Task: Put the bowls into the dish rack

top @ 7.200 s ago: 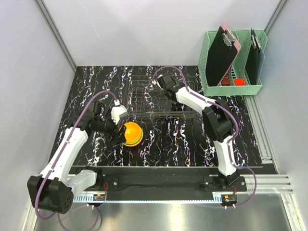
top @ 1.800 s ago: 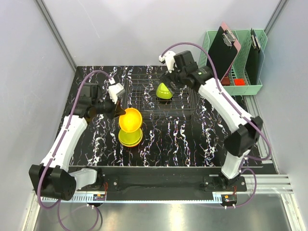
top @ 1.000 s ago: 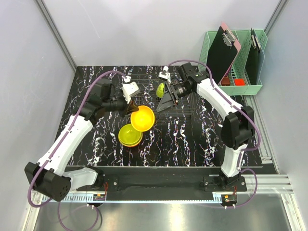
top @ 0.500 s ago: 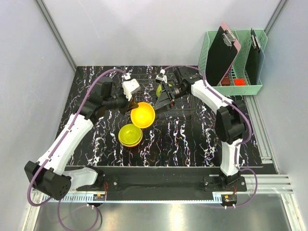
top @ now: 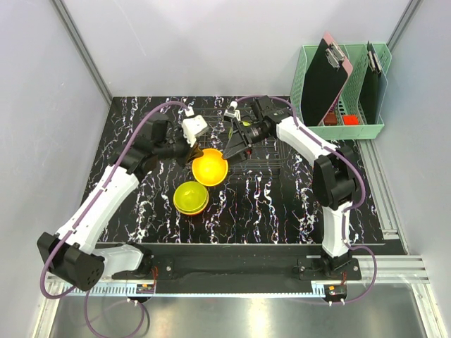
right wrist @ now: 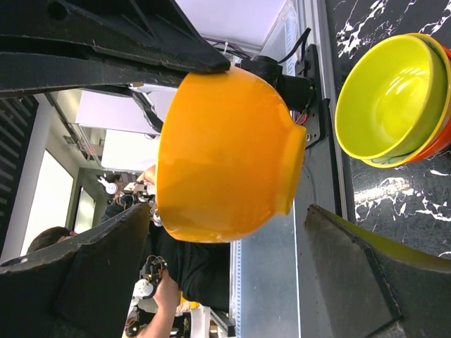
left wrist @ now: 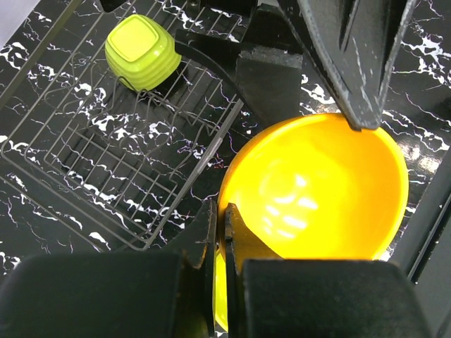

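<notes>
Orange bowl (top: 209,167) is hanging tilted over surface (top: 268,204), ctr frame, by rack (top: 271,156) lower edge, w/ left tool (left wrist: 220,213) pinching its rim. Right tool (top: 238,146) is gaping wide just beside it. Lime bowl (left wrist: 141,51) is lying in rack.

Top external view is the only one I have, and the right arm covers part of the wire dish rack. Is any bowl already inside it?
Observer: Yes. The left wrist view shows one lime green round plastic bowl in the low wire-grid metal dish rack, tipped, its base facing that camera.
Operator: How is the orange round plastic bowl held?
Observer: The left end effector pinches its rim, one finger inside, one outside.
Operator: What lies under the yellow-green round plastic bowl?
Observer: The right wrist view shows a red-orange round plastic bowl nested beneath it.
</notes>
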